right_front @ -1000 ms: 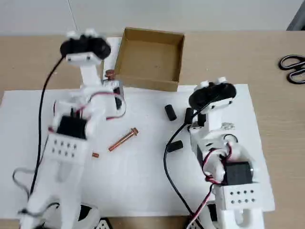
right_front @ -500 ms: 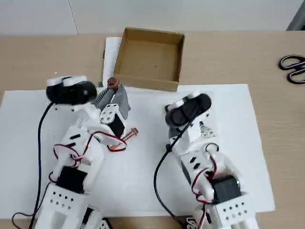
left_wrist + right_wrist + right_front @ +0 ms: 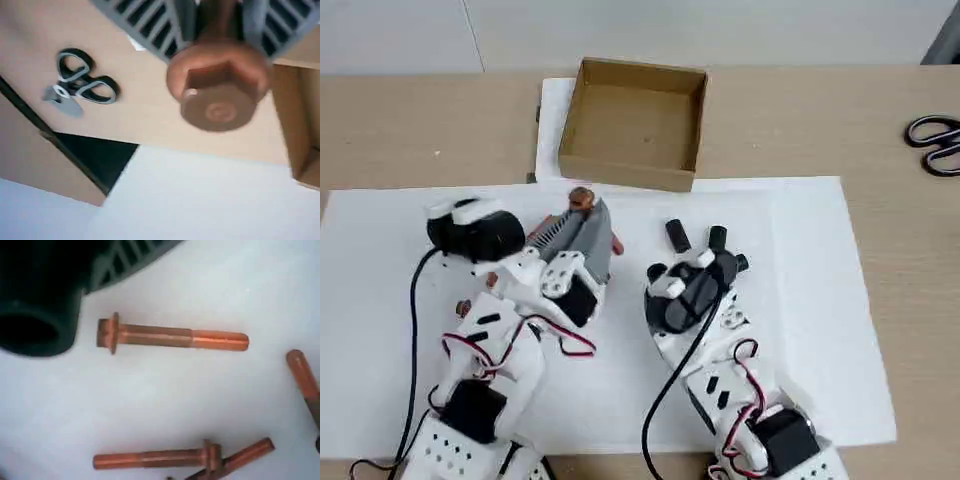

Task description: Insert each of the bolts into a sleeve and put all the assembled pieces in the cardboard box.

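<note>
Since both arms were swung inward over the last sec., a bolt [image 3: 217,92] is now held clamped in the left gripper [image 3: 582,212] nr. the sheet's [image 3: 800,300] far edge, just short of the cardboard box [image 3: 632,172]. A sleeve [image 3: 35,315] seems gripped by the right gripper [image 3: 662,280] mid-sheet. Insertion is judged next.

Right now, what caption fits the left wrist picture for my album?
Left hand grips a copper bolt by its shank, scissors on the table and the cardboard box beyond.

a black sleeve [image 3: 35,315] hangs close over copper bolts [image 3: 172,336] scattered on white paper [image 3: 150,405]
</note>
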Robot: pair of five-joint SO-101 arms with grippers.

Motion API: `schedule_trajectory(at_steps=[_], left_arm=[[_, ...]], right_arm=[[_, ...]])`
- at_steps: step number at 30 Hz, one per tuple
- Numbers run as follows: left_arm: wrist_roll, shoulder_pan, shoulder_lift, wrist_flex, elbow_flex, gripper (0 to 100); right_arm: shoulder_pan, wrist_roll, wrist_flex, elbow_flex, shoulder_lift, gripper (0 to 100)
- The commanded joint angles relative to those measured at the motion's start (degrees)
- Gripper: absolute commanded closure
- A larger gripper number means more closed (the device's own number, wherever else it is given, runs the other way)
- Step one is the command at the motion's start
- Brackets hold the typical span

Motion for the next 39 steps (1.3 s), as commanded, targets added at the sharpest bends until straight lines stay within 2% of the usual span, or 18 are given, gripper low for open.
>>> schedule_trajectory(at_steps=[1, 7, 14, 22, 28, 37, 39], left_arm=[[0.18, 3.08, -2.37, -1.67, -0.04, 100], [2.2, 6.51, -1.93, -1.58, -0.04, 100], [2.2, 6.51, -1.49, -1.41, -0.04, 100], [2.29, 8.7, -1.85, 3.52, -0.04, 100], [2.29, 11.52, -1.58, 3.78, -0.04, 100], [1.93, 10.9, -1.93, 4.31, -0.4, 100], [1.93, 9.05, -1.93, 4.13, -1.8, 100]], right_arm=[[-1.27, 0.53, -1.45, 0.35, -3.56, 99.7], [-2.42, 0.53, -1.45, 0.35, -3.3, 99.7], [-2.42, 0.53, -1.45, 0.35, -3.3, 99.7], [-2.33, 2.73, -1.54, -0.79, -3.38, 99.7], [-2.24, 2.81, -1.54, -0.97, -3.38, 99.7], [-2.15, 2.9, -3.38, -0.62, -3.3, 99.7], [-2.15, 2.73, -3.3, -0.26, -3.21, 99.7]])
